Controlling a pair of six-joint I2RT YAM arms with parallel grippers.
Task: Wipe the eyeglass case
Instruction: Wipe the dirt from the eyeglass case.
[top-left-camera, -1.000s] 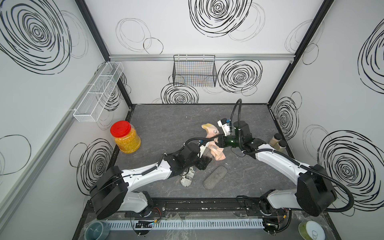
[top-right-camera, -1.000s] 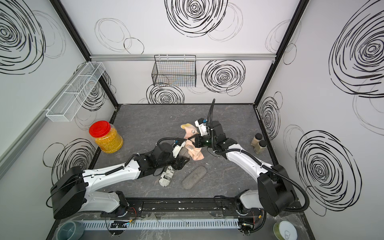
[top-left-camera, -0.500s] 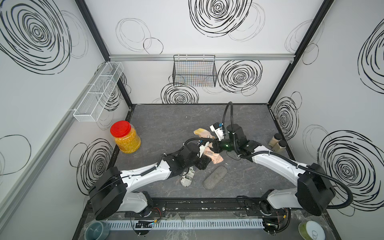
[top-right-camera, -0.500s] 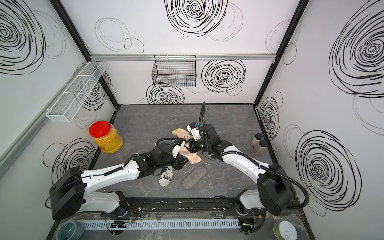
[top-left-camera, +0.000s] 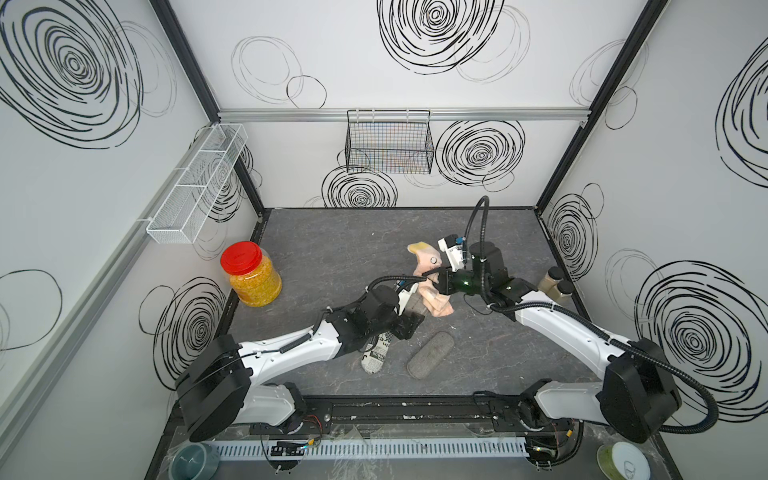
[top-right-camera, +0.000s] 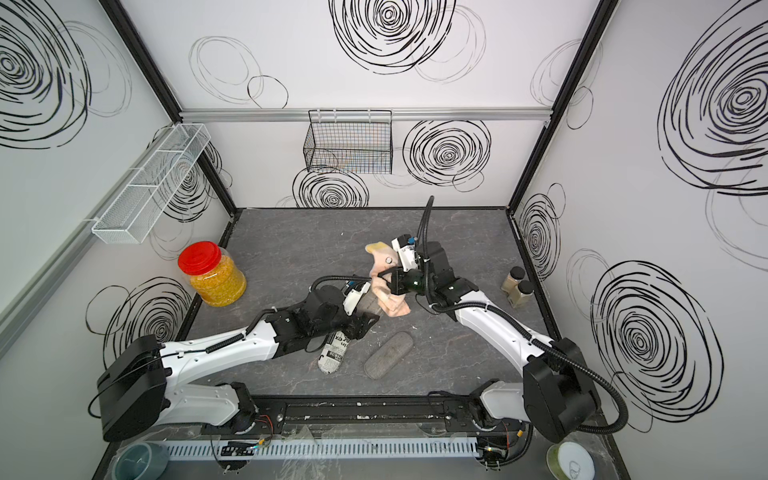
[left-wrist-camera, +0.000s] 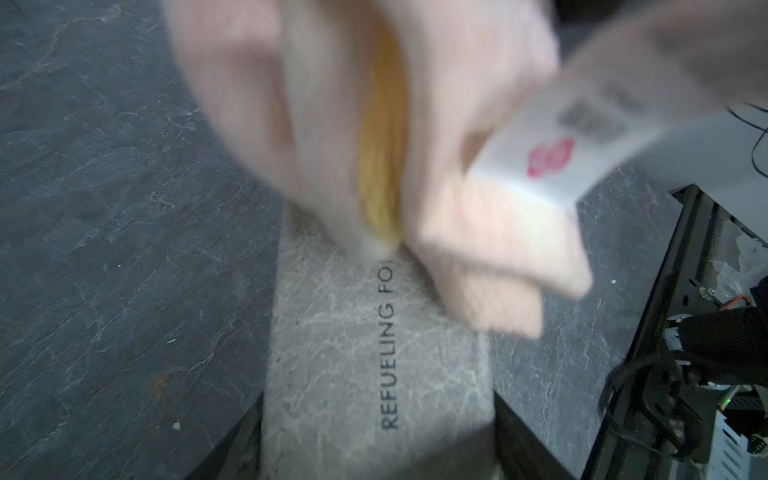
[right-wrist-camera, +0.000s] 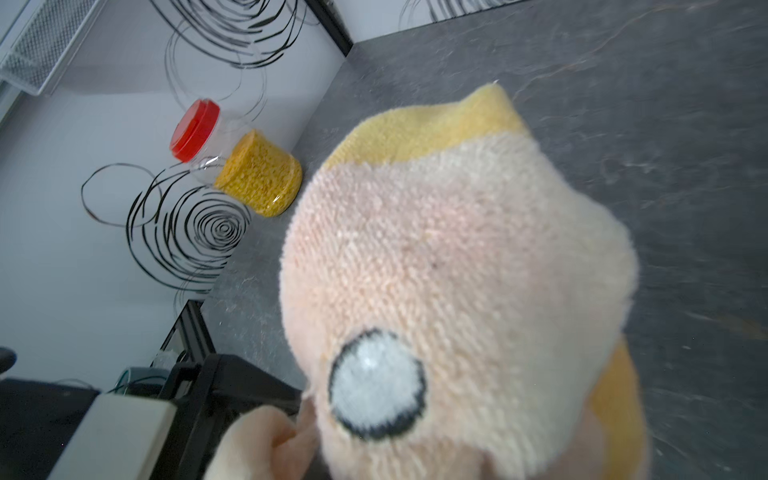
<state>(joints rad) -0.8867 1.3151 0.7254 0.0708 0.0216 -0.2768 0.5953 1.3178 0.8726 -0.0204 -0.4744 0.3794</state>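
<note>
The left arm (top-left-camera: 291, 349) and right arm (top-left-camera: 561, 330) wear white shells, black joint housings and ribbed black cables (top-left-camera: 468, 226) looping alongside.

Shows the right gripper (top-right-camera: 386, 276) pinched tight on a peach cloth (top-right-camera: 390, 305) with a yellow tip, draped against a grey eyeglass case (top-right-camera: 368, 305) held at the left gripper (top-right-camera: 365, 316), mid-table. Finds a newsprint-patterned case (top-right-camera: 333, 355) partly under the left arm and an oval grey felt case (top-right-camera: 388, 354) just beside it, apart. Puts a red-lidded jar (top-right-camera: 212, 274) of yellow grains by the left wall, two brown bottles (top-right-camera: 517, 286) by the right. Hangs a black wire basket (top-right-camera: 349, 147) on the back wall, a white mesh shelf (top-right-camera: 153, 187) on the left.
</note>
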